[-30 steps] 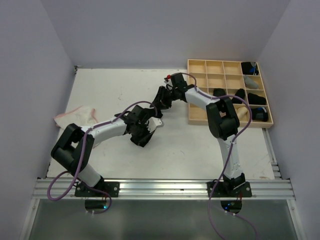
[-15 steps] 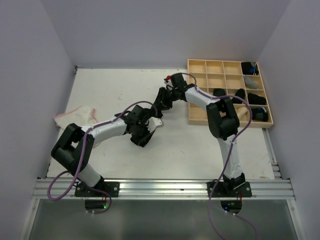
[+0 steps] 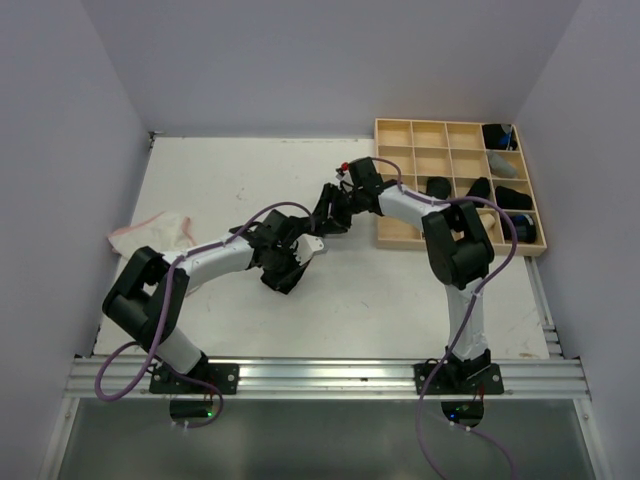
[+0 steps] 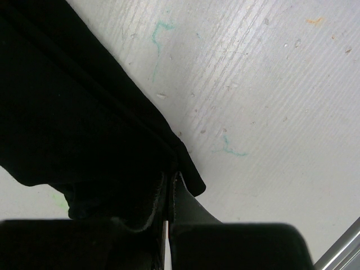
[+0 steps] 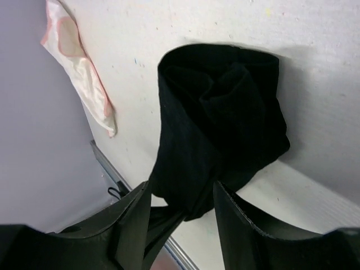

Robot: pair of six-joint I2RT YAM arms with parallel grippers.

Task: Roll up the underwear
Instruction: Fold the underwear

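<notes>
Rightward goes the right arm's elbow since a second ago, its wrist now nearer the tray (image 3: 379,190); the left arm has not budged.

From above, the left gripper (image 3: 288,268) and right gripper (image 3: 330,210) work close together mid-table (image 3: 400,290). The pink-edged underwear (image 3: 150,232) lies flat near the left wall, and black rolls (image 3: 515,197) sit in the tray's right-hand compartments.

The left wrist view shows its fingers pressed together, pinching an edge of the black underwear (image 4: 67,112) against the table.

In the right wrist view the black underwear (image 5: 225,112) is partly rolled on the table. The right gripper (image 5: 181,191) is spread, the cloth's tail passing between its fingers, with the pink-edged underwear (image 5: 79,73) well beyond.
</notes>
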